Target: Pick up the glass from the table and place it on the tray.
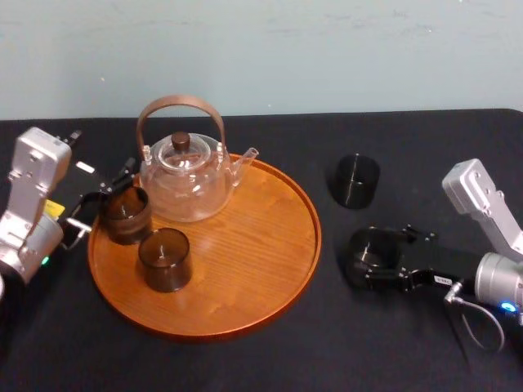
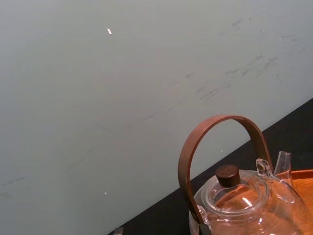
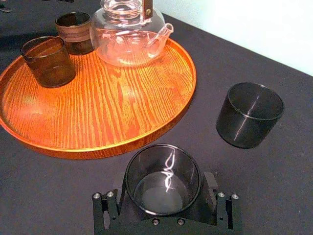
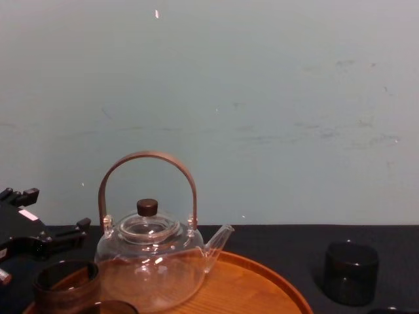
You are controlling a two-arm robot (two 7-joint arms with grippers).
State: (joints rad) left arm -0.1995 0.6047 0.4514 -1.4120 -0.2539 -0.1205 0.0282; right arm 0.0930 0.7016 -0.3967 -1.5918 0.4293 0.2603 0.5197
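Note:
A dark smoky glass (image 1: 374, 253) (image 3: 163, 178) sits upright between the jaws of my right gripper (image 1: 372, 263) (image 3: 164, 193), which is open, on or just above the black table (image 1: 409, 343), right of the tray. The round wooden tray (image 1: 261, 269) (image 3: 122, 107) carries two more brown glasses (image 1: 164, 259) (image 1: 124, 214). My left gripper (image 1: 105, 196) (image 4: 59, 239) is open at the tray's left rim, beside the farther of these two and holding nothing. Another dark glass (image 1: 357, 180) (image 3: 249, 114) (image 4: 351, 273) stands on the cloth behind my right gripper.
A clear glass teapot (image 1: 185, 175) (image 2: 244, 205) (image 4: 152, 261) with an arched brown handle occupies the tray's back left. The tray's right half is bare wood. A pale wall (image 1: 327, 49) closes off the table's far edge.

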